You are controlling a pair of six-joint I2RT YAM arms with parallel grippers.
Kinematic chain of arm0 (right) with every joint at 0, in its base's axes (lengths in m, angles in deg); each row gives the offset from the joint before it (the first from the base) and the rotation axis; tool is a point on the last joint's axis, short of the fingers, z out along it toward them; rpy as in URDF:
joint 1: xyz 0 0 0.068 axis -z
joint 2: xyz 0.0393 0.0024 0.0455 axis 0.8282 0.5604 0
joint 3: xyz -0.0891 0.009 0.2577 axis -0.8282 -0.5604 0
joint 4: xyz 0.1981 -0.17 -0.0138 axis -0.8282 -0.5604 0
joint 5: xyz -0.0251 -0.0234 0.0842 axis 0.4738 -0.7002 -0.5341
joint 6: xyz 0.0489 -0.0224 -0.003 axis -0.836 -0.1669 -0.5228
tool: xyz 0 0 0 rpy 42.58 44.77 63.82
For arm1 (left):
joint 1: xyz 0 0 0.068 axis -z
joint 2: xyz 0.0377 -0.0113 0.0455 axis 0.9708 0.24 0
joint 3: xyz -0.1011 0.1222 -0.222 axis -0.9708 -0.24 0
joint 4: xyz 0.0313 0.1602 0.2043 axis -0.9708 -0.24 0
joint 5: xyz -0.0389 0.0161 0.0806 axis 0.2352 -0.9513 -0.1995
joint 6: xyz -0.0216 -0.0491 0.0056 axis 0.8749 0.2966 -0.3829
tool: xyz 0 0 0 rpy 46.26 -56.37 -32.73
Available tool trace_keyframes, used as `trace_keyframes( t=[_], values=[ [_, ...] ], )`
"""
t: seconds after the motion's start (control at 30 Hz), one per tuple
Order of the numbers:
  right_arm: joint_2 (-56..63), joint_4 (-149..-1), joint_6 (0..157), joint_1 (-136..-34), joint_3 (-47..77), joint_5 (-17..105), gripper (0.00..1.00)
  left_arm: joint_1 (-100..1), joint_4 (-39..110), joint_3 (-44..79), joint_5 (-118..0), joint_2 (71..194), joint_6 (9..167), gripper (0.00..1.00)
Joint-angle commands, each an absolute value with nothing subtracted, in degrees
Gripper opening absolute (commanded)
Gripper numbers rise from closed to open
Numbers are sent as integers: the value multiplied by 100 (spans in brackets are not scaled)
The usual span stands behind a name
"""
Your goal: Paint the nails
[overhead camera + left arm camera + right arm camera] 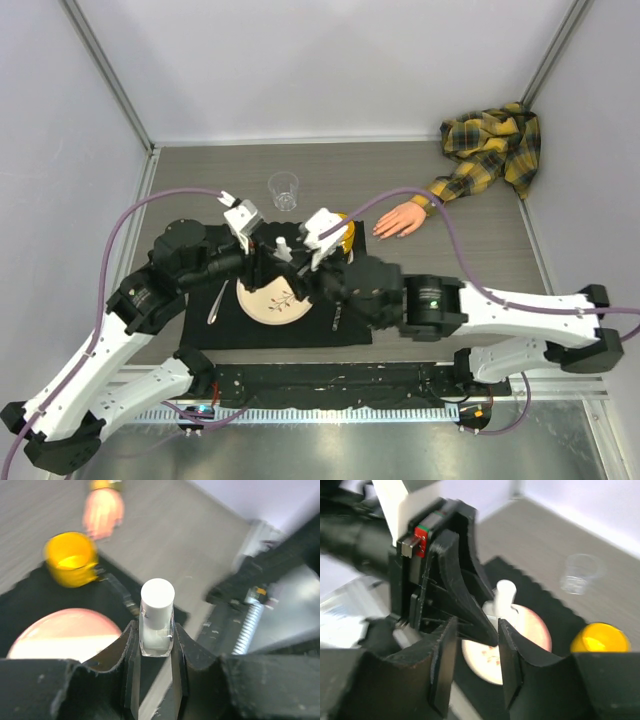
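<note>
**Bottle Held, Cap Not Yet Off**

The step in hand looks like opening the polish. The left gripper (156, 632) is clenched on the small clear bottle (156, 639), its two fingers pressed to the glass sides, and the white cap (157, 596) stands free above them. The bottle is held over the black mat (230, 330), by the 12 o'clock edge of the pink plate (262, 305).

The right gripper (476, 626) faces the bottle from 3 o'clock in the top view, jaws partly open and holding nothing. In its own wrist view the cap shows just beyond the gap. Whether the fingers already flank the cap cannot be told.

The next move probably calls for the right gripper to close squarely on the cap and twist, with the left holding the bottle against turning.

The nails (383, 231) are well apart from all this, at the tips of the mannequin hand (405, 219). The hand lies flat at 3 o'clock of the bottle, past the yellow cup (346, 232), fingers pointing toward 8 o'clock.
</note>
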State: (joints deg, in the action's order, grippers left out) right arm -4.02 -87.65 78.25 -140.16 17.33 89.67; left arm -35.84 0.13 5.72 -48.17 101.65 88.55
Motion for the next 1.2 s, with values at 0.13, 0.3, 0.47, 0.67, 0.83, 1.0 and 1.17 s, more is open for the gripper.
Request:
trace_keyframes(
  t=[0.13, 0.3, 0.47, 0.67, 0.83, 1.0, 1.17],
  values=[
    [-2005, -8006, 6819, -12492, 879, 3689, 47, -3577, 2302, 43, -1305, 9686, 9710, 0],
    [-1909, -7884, 6564, -12131, 914, 2677, 53, -3577, 2462, 43, -935, 9827, 9904, 0],
    [-1663, -7593, 6388, -12122, 949, 2254, 56, -3577, 2523, 34, -706, 9889, 10088, 0],
    [-1400, -7331, 6300, -12087, 1037, 2043, 54, -3577, 2567, 61, -600, 9862, 10141, 0],
    [-1276, -7321, 6309, -12008, 1090, 2008, 43, -3577, 2541, -1, -521, 9853, 10141, 0],
    [-1232, -7390, 6343, -11911, 1064, 1972, 7, -3577, 2192, 69, -722, 9792, 9879, 0],
    [-1092, -8835, 7203, -12208, 1432, 4141, 1, -3577, 1093, 499, -3734, 9634, 8982, 0]
  ],
)
